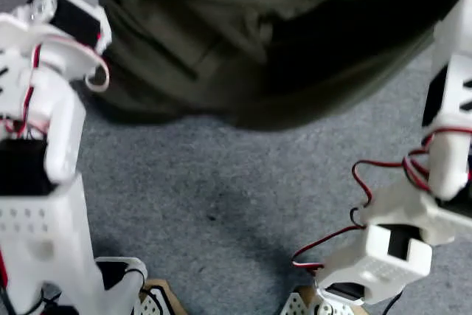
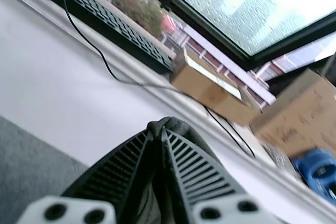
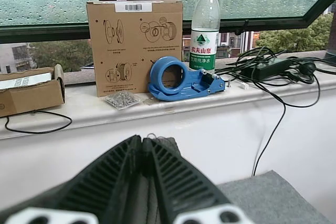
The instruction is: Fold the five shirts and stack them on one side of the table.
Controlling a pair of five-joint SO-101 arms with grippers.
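Shirt (image 1: 258, 42), dark olive, hangs as a slack sheet in the air above the far part of the grey surface (image 1: 221, 197) in the high view. The frame cuts off its upper part, so I can't tell collar from hem. In the left wrist view my left fingers (image 2: 167, 139) are closed tight on a small bunch of its cloth. In the right wrist view my right fingers (image 3: 135, 148) are pinched together on another fold, and how deep the bite goes is hidden. I judge it light, soft and limp, prone to sag, so corners or seams are best to hold.
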